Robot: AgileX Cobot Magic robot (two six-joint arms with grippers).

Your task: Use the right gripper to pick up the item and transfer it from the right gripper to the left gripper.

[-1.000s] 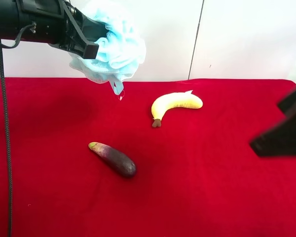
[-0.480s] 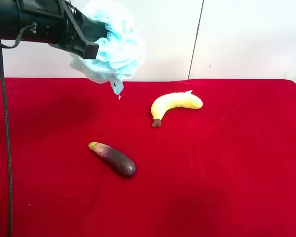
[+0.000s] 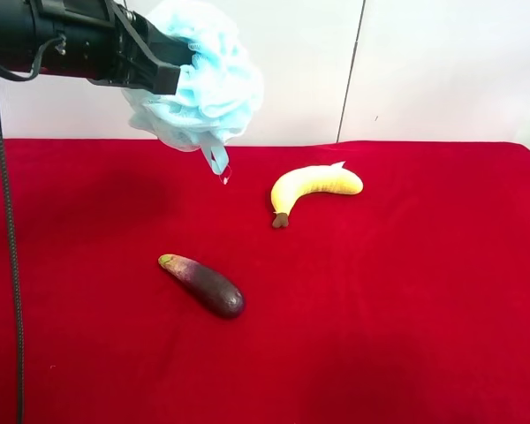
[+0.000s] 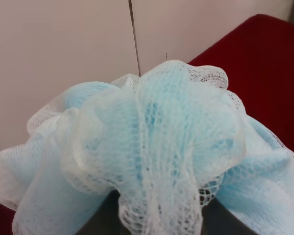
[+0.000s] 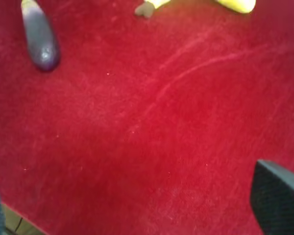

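Up in the air, the pouf (image 3: 208,84) sits clamped in the left gripper (image 3: 170,78) above the red cloth's (image 3: 380,309) back edge (ribbon loop (image 3: 214,159) dangling). Below lie an eggplant (image 3: 203,285) and a banana (image 3: 314,185). The right gripper's (image 5: 137,210) 2 fingers (image 5: 279,198) gape wide over bare cloth.

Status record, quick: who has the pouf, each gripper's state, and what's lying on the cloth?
item: bath pouf, held in the air, off the red cloth
left gripper: shut on the bath pouf, at the exterior high view's left
right gripper: open, empty, above bare cloth; out of the exterior high view
on cloth: banana and eggplant, apart from each other
transfer: looks done
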